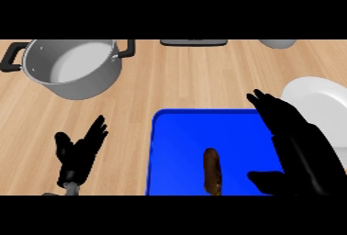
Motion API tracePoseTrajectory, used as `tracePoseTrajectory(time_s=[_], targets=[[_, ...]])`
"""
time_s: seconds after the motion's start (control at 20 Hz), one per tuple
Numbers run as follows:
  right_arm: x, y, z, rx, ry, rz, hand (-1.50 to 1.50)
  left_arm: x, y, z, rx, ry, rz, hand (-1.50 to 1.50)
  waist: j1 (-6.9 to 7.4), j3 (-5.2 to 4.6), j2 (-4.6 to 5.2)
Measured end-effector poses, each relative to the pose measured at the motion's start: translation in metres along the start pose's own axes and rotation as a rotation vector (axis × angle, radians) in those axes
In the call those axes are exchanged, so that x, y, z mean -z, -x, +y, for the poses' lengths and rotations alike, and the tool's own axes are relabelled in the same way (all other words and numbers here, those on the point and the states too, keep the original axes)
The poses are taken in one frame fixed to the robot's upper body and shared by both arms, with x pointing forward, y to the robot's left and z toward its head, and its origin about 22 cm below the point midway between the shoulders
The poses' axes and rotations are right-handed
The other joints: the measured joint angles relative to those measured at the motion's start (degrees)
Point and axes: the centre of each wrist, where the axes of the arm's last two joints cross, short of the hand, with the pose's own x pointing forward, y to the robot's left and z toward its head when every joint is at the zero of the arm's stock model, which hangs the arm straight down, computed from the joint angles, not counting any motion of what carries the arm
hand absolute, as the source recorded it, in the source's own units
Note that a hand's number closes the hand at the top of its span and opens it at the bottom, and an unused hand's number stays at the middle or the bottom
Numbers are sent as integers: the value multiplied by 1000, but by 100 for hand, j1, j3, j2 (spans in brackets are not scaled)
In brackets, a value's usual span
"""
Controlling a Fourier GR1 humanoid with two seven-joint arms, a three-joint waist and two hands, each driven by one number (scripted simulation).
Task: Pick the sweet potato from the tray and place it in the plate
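Note:
A brown sweet potato [213,170] lies lengthwise on the blue tray [183,137], near the tray's front edge. My right hand [298,142] is open over the tray's right side, fingers straight and pointing away, thumb [264,180] sticking out toward the sweet potato without touching it. The white plate [318,98] sits at the right, just past that hand and partly hidden by it. My left hand [80,149] rests open on the counter to the left of the tray, fingers up.
A grey pot [71,66] with black handles stands at the back left. A dark flat object [193,42] and a pale round object [278,43] lie along the far edge. Bare wooden counter lies between pot and tray.

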Motion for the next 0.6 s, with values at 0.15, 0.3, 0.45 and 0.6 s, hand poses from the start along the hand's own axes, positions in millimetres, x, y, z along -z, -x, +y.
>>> tracePoseTrajectory(time_s=[0.15, 0.3, 0.45, 0.6], targets=[[-6, -21, 7, -81, -99, 36, -150, 3, -3, -3, -1, 6, 1, 0, 27, 4, 8], [-6, -41, 19, -129, -147, 41, -150, 1, -2, -5, 1, 15, 4, 0, 61, 7, 12], [-4, -56, 35, -155, -190, 46, -150, 0, -2, -3, 3, 17, 4, 0, 67, 11, 19], [1, -71, 54, -183, -217, 56, -150, 4, -1, -8, -4, 17, -2, 0, 58, 20, 23]])
